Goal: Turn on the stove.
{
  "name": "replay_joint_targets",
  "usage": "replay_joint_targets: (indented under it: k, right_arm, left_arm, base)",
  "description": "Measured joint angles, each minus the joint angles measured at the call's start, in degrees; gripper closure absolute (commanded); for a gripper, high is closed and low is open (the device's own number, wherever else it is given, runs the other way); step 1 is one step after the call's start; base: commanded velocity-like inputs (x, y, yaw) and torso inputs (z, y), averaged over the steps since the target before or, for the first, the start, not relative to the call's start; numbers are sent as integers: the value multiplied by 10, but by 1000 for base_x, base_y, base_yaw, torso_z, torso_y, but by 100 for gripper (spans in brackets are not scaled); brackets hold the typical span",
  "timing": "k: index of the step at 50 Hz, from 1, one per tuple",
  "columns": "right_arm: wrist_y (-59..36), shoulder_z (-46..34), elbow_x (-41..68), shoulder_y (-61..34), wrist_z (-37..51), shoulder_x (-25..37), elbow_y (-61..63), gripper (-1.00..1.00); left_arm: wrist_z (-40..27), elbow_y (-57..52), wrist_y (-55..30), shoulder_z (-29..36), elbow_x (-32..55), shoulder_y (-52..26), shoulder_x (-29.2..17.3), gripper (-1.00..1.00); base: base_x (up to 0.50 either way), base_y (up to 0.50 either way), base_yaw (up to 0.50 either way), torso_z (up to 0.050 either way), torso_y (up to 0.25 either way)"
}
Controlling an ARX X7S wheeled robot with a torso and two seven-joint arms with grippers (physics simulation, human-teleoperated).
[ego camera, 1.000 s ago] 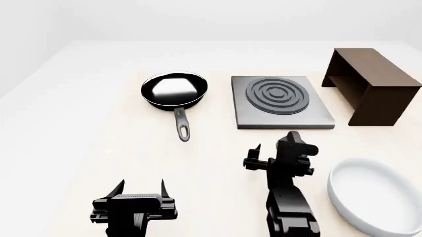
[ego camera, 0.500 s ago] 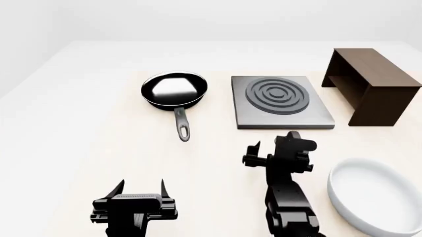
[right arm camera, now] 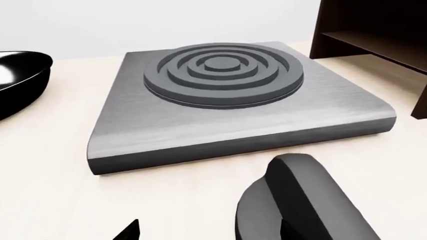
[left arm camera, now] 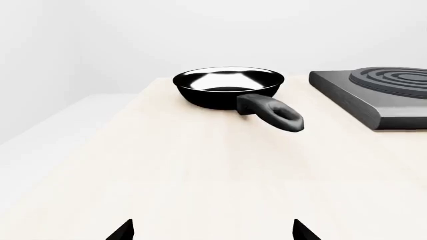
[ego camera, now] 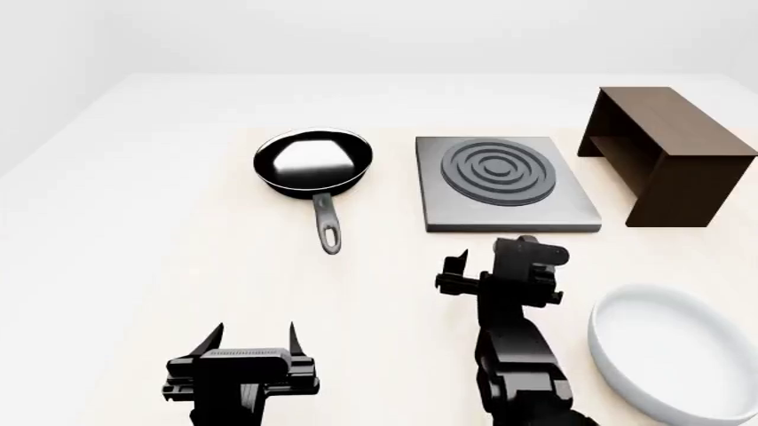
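Right tool (ego camera: 474,277), open, sits right at the stove's (ego camera: 507,183) knob (right arm camera: 300,200); it's small, stiff and probably slick, so I'd pinch the raised lever.

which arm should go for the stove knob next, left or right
Right. The right gripper hangs just in front of the stove, and the knob fills the near part of its wrist view. The left gripper sits farther back, nearer the frying pan side.
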State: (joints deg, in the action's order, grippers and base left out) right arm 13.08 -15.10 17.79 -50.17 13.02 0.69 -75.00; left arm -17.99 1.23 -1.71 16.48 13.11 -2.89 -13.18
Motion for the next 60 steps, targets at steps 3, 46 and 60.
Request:
replay_joint_targets:
  k: [3,46,60]
  right_arm:
    - [-4,-3,3,-3,2,0,0,-100]
    - [-26,22,72,-21,20,-1,0,-100]
    - [-24,30,108,-24,25,-1,0,-100]
  left_arm:
    - [-1,0,0,1,1,0,0,-100]
    - [-9,0,5,10,8,0,-7,-100]
    - [-11,0,8,12,10,-1,-9,-100]
  base:
    - [0,0,0,0,0]
    - [0,0,0,0,0]
    - [0,0,0,0,0]
